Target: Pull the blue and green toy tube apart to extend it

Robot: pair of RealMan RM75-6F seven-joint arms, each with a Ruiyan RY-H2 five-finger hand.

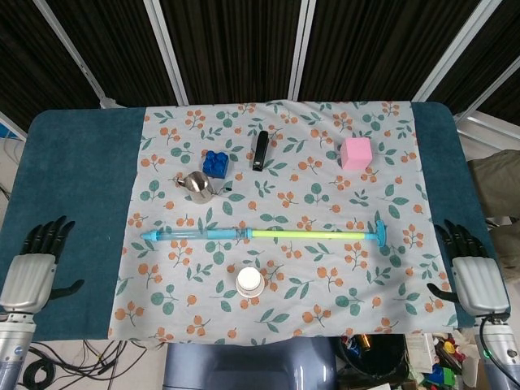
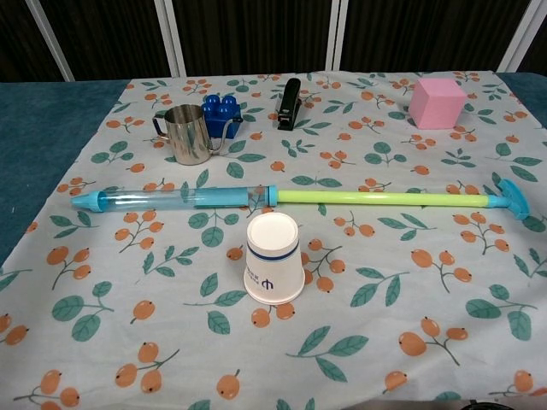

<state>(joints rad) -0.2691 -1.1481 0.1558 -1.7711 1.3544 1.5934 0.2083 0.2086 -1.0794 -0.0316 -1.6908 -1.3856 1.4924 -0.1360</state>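
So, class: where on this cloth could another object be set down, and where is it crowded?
Free: the near cloth in front of the paper cup, and between the toy tube and pink cube. Crowded: the far left, where steel cup, blue brick and stapler cluster.

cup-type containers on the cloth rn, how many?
2. A steel pitcher at back left beside the blue block, and an upside-down paper cup in front of the toy tube. None looks hidden.
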